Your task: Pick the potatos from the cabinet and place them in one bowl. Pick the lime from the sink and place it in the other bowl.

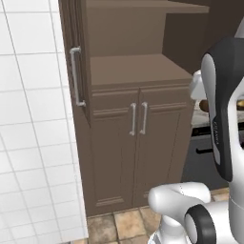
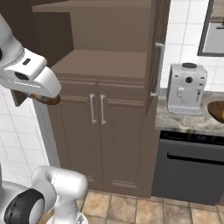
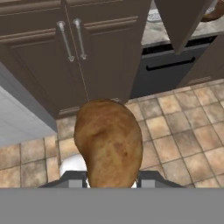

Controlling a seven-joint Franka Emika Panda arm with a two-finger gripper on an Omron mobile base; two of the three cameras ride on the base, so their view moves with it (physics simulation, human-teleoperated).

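While my jaws pinch it, I see the potato as an oval, mottled golden-brown lump.

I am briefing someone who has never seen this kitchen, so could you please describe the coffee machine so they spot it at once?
Start at the tall brown cabinet. On the speckled counter to its right stands the coffee machine, a white upright box, unlike the dark wooden bowl beside it.
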